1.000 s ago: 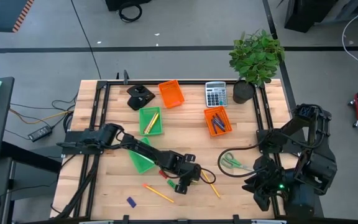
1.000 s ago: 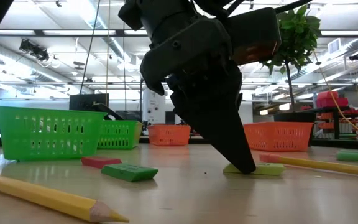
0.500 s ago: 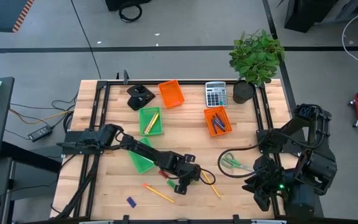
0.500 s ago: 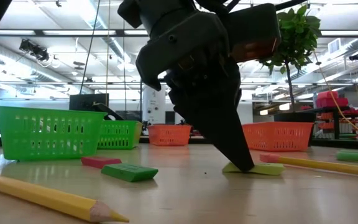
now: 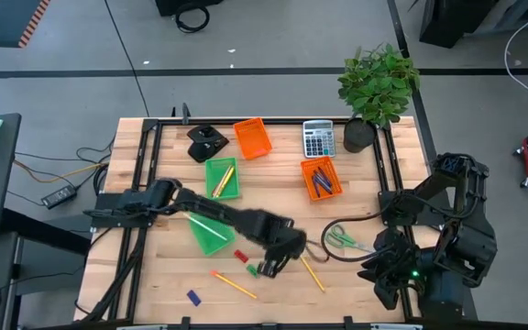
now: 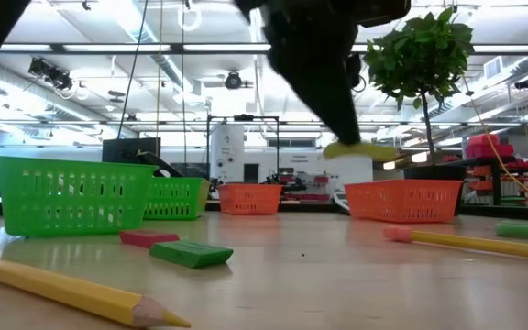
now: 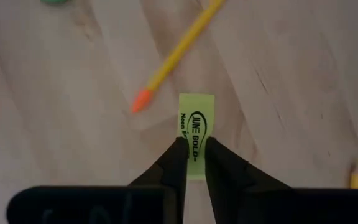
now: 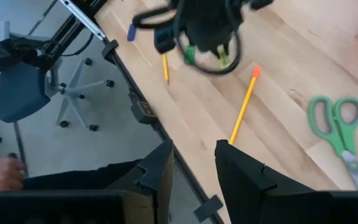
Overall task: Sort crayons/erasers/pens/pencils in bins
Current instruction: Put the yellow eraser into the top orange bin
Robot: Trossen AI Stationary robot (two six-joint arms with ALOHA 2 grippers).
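Above the bench (image 5: 356, 202), the left gripper (image 7: 191, 163) has its fingers closed on only one end of the yellow eraser (image 7: 195, 134), lifted over a pencil (image 7: 178, 53). It may slip and fall. The right gripper (image 8: 193, 171) waits half open at the bench edge.

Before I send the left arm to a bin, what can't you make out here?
- Left gripper shut on the yellow eraser: motion-blurred in the low view; the arm covers the eraser in the high view.
- Near green bin: the arm crosses it in the high view, so contents unclear.
- Orange bin with pens: sticks too small to count.
- Right gripper: parked over the table near its edge.
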